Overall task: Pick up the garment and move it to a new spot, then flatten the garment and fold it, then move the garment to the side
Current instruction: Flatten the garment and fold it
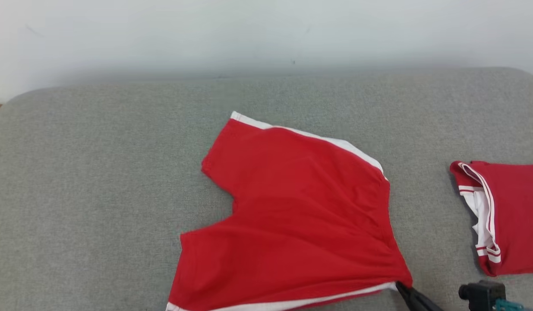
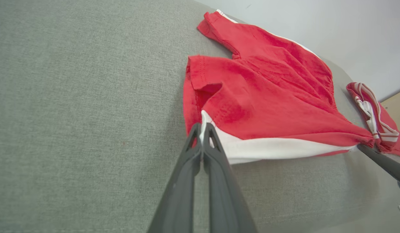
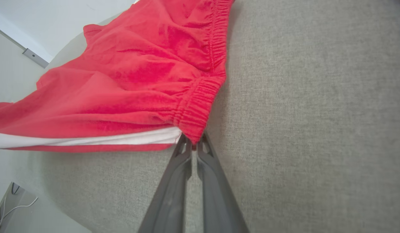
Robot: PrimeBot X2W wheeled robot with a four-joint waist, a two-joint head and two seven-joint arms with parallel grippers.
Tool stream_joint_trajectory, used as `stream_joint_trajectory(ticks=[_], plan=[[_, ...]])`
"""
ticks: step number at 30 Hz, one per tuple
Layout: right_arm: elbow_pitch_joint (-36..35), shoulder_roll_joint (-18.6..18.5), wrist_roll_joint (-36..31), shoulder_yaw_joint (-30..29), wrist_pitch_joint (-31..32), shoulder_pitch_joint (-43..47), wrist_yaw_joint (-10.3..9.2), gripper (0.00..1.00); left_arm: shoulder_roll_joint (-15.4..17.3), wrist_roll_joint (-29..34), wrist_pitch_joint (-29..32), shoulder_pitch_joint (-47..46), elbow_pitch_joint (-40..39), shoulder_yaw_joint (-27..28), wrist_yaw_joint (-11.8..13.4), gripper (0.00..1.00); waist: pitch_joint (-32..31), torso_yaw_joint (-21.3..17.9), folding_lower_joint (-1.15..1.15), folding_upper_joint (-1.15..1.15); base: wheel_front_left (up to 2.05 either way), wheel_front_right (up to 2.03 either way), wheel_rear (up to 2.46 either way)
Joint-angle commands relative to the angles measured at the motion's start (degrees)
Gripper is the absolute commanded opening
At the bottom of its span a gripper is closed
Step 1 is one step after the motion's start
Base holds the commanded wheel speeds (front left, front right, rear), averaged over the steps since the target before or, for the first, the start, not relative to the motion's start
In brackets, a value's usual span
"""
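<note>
1. the red cotton shorts with a white side stripe (image 1: 292, 207) lie mid grey fabric worktop (image 1: 89, 181), near edge raised;
2. left tool (image 2: 202, 131) pinches the leg hem at the stripe; right tool (image 3: 194, 145) pinches the elastic waistband corner;
3. draw both ends apart evenly, level, to flatten; avoid the folded red garment (image 1: 508, 216) at right.

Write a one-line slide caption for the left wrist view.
Left gripper pinches the white-striped hem of the red shorts on the grey surface; right gripper holds the waistband corner.

The right gripper (image 1: 400, 287) grips a corner of the red shorts (image 1: 301, 207) on the grey cushion (image 1: 98, 194).
</note>
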Motion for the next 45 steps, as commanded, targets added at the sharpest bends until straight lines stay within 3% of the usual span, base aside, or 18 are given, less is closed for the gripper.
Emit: stream_joint_trajectory(ticks=[1, 10, 14, 21, 35, 45], plan=[[-0.76, -0.19, 0.03, -1.37, 0.52, 2.05, -0.06, 0.00, 0.77, -0.18, 0.29, 1.47, -0.48, 0.28, 0.14, 0.00, -0.98, 0.72, 0.01, 0.01, 0.00, 0.00, 0.00], [-6.96, 2.31, -4.02, -8.97, 5.37, 8.95, -0.06, 0.00, 3.09, -0.20, 2.01, 1.16, -2.73, 0.66, -0.63, 0.00, -2.94, -0.04, 0.01, 0.01, 0.00, 0.00, 0.00], [-10.37, 5.77, -4.15, -13.05, 7.39, 9.82, -0.06, 0.00, 5.07, 0.07, 3.27, -3.68, -2.14, 1.29, -2.17, 0.00, -4.04, -1.42, 0.01, 0.01, 0.00, 0.00, 0.00], [-12.27, 8.62, -3.85, -15.57, 8.25, 7.45, -0.06, 0.00, 5.98, -0.58, 4.65, -14.37, 1.75, 1.16, -4.47, 0.00, -3.52, -3.01, 0.01, 0.01, 0.00, 0.00, 0.00], [-4.33, 18.06, -3.74, -17.01, 6.17, -9.25, -0.05, 0.00, 5.03, 0.48, 4.68, -46.38, 27.03, 0.07, -8.92, 0.00, 5.87, -9.78, 0.01, 0.01, 0.00, 0.00, 0.00], [5.70, 22.98, -0.92, -11.44, 2.98, -23.95, -0.04, 0.00, 6.55, 1.98, 4.52, -63.28, 47.83, -0.11, -10.01, 0.00, 13.75, -16.43, 0.01, 0.01, 0.00, 0.00, 0.00]])
